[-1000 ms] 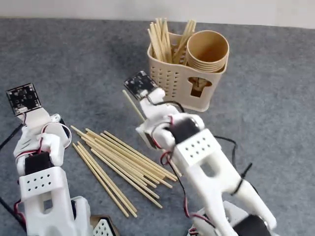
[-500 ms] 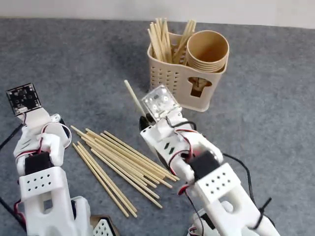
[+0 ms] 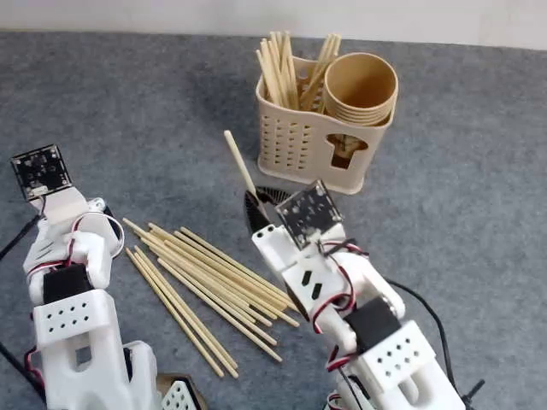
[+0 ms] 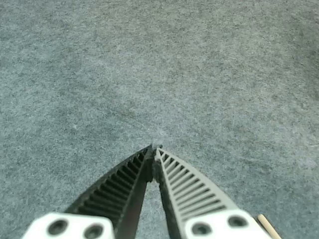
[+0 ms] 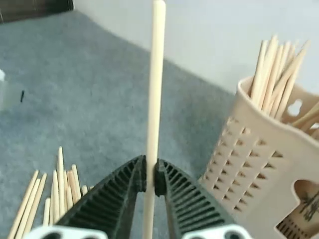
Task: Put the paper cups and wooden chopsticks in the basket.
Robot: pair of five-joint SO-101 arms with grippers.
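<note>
Grey felt table (image 3: pixel 102 102) | right gripper (image 5: pixel 150 172) clamped on one chopstick (image 5: pixel 157 74), long axis running straight out from the jaws | basket (image 3: pixel 299 141) near, just past its tip, right arm nearer | left gripper (image 4: pixel 153 149) closed, empty, over bare felt | high view adds paper cups (image 3: pixel 361 85) stacked in basket, loose chopsticks (image 3: pixel 205 282) lying between arms

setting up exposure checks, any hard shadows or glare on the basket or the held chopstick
High view: diffuse light, only a soft shadow on the mat beside the basket, no glare on the paper cups. Right wrist view: the held chopstick is evenly lit, no hot spots. Left wrist view: flat light on the mat, no hard shadow.
</note>
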